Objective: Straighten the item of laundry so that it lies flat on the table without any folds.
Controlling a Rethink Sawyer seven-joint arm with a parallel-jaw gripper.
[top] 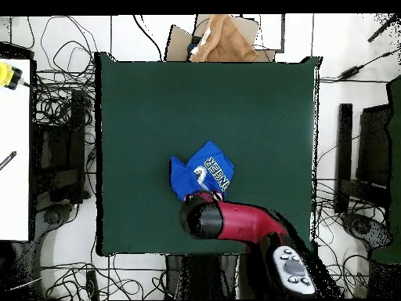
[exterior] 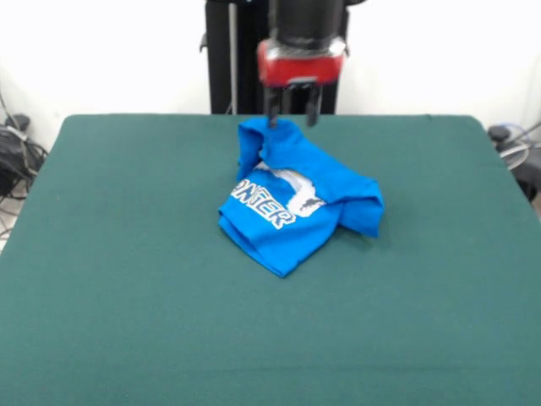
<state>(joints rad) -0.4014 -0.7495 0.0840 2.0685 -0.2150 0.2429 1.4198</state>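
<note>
Lying crumpled, T-shirt [exterior: 292,207] far edge below parted jaws [exterior: 292,117]

End effector [exterior: 292,116]: red and black, fingers parted and pointing down, tips at the top fold of the item of laundry [exterior: 297,197]. Item of laundry: blue, crumpled, folded over itself, white lettering showing, lying directly below the end effector. Counter [exterior: 118,279]: dark green, beneath both.

White block letters on the crumpled blue shirt [exterior: 292,199] read roughly "ONGER"; the start of the word is lost in a fold.
</note>
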